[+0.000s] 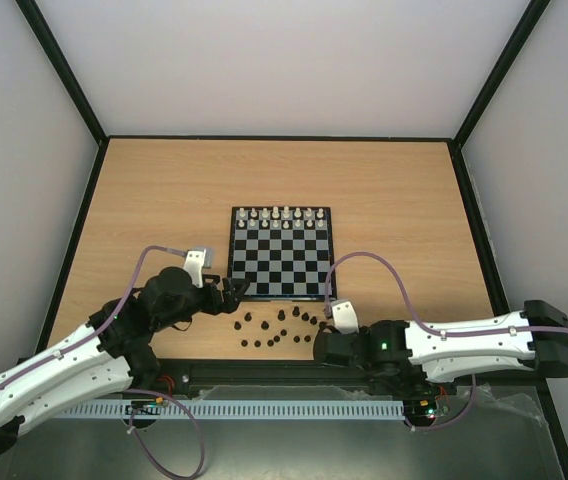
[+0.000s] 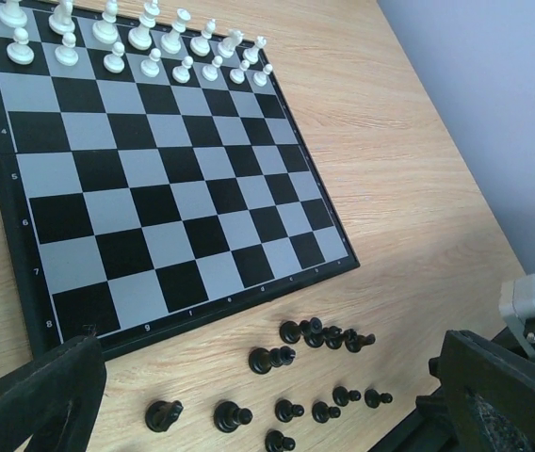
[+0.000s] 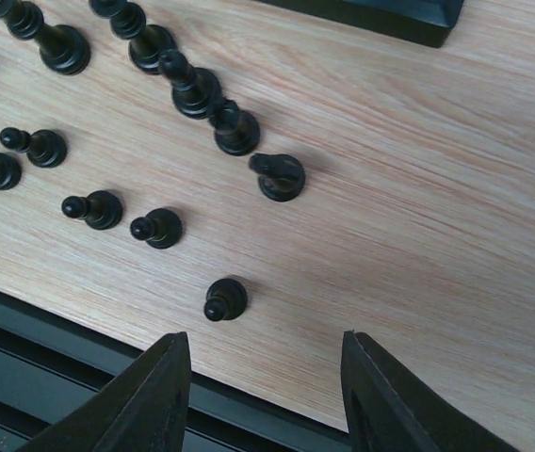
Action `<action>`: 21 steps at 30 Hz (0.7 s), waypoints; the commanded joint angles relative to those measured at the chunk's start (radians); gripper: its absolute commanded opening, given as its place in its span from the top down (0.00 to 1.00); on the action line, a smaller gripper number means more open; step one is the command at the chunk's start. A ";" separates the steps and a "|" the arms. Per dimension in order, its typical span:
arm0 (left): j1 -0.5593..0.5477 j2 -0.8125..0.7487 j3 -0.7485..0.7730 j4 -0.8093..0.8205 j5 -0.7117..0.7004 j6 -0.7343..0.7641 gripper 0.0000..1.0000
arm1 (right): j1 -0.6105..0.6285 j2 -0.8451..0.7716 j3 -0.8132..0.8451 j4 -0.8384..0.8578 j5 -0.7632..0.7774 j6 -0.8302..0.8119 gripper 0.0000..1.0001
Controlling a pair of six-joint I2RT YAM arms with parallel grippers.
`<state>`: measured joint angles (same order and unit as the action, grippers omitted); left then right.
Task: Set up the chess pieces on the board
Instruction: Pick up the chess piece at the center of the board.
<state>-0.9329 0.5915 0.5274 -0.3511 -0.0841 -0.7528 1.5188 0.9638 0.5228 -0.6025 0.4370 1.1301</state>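
The board (image 1: 280, 265) lies mid-table, its near rows bare (image 2: 154, 188). Several dark chess pieces (image 1: 282, 328) stand loose on the wood just in front of its near edge (image 2: 291, 358). My left gripper (image 1: 236, 291) hovers at the board's near left corner, open, with the dark pieces ahead between its fingers (image 2: 266, 341). My right gripper (image 1: 317, 350) hangs low over the right end of the cluster, open and holding nothing (image 3: 266, 344). A single dark pawn (image 3: 225, 299) stands just ahead of its left finger (image 3: 159, 377). A corner of the board (image 3: 371, 14) shows at the top of the right wrist view.
White pieces (image 1: 282, 215) fill the board's two far rows (image 2: 136, 42). A black rail (image 1: 284, 375) runs along the table's near edge, right under the right gripper (image 3: 60, 348). Pale walls with black frame bars enclose the table.
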 commanded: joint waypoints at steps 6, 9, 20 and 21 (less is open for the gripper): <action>-0.004 0.023 -0.016 -0.006 -0.035 -0.013 0.01 | 0.006 0.147 0.018 0.062 -0.008 -0.047 0.61; -0.004 0.024 -0.023 -0.005 -0.040 -0.019 0.01 | -0.005 0.164 0.020 0.097 -0.020 -0.071 0.66; -0.004 0.026 -0.032 0.002 -0.051 -0.019 0.01 | -0.054 0.188 0.009 0.166 -0.078 -0.129 0.72; -0.004 0.027 -0.033 0.003 -0.051 -0.018 0.00 | -0.058 0.194 0.006 0.173 -0.082 -0.132 0.72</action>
<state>-0.9329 0.6159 0.5091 -0.3511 -0.1177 -0.7700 1.4761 1.1339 0.5289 -0.4408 0.3714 1.0172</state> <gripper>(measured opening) 0.994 0.289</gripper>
